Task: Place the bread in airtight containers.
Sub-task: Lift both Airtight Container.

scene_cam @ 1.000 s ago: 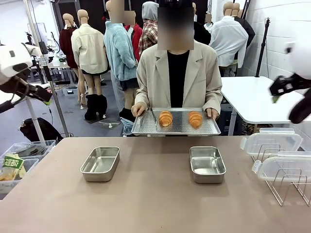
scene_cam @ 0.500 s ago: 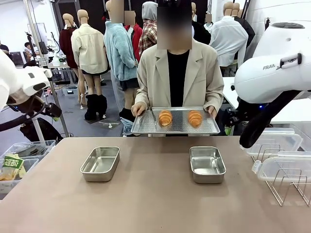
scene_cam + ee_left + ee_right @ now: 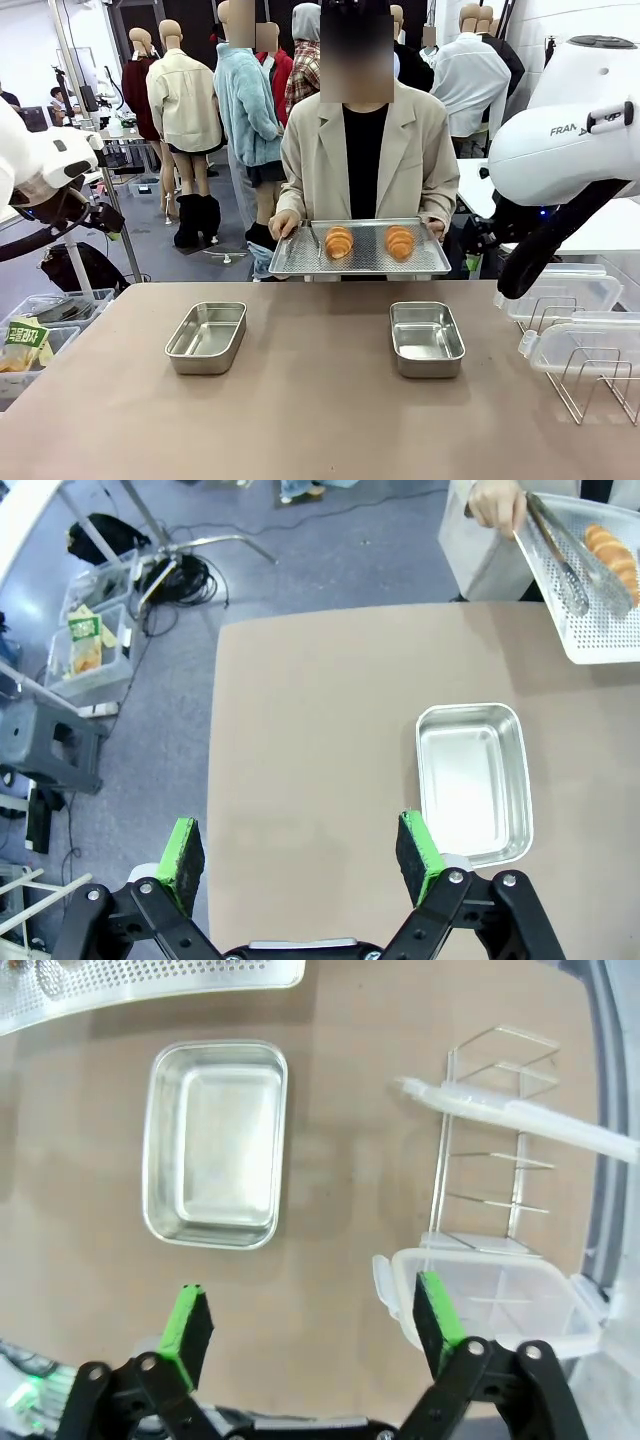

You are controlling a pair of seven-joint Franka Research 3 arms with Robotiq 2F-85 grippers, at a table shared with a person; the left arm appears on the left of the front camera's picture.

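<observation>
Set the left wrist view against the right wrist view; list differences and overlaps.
Left wrist: the left empty rectangular steel container, a golden ridged bread roll, steel tongs, the person's hand, the open left claw. Right wrist: the right empty rectangular steel container, a wire rack, clear white-rimmed plastic lids, the open right claw. Both: the perforated steel tray and brown table.
</observation>
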